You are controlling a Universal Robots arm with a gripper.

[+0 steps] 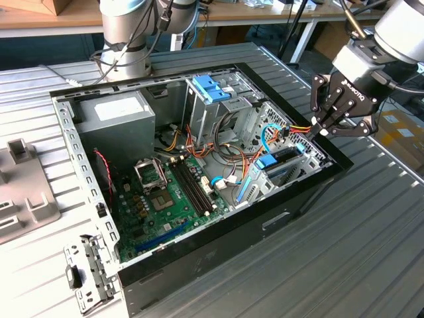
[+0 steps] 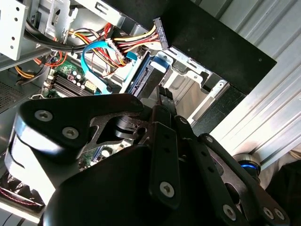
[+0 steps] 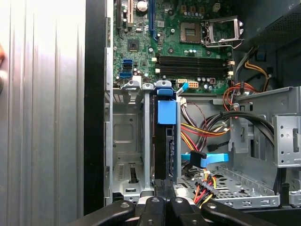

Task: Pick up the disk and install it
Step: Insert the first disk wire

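Observation:
The disk (image 1: 283, 161) stands on edge in a slot of the drive bay at the open computer case's corner, on the exterior view's right. In the first wrist view its dark body (image 3: 162, 150) runs along the slot, with the brighter blue end tab (image 3: 167, 112) at the motherboard end. My gripper (image 1: 317, 131) hangs just outside that corner, shut, its tips at the disk's outer end; I cannot tell whether they touch. The closed fingers (image 3: 157, 200) line up with the disk. In the second wrist view the gripper (image 2: 163, 92) points at the disk (image 2: 149, 75).
The black case wall (image 1: 311, 192) borders the bay. Bundles of red, yellow and blue cables (image 1: 291, 129) lie beside the disk. A tall metal cage with a blue latch (image 1: 211, 89) stands behind, the motherboard (image 1: 165, 199) fills the middle, and ribbed metal table (image 1: 371, 252) surrounds the case.

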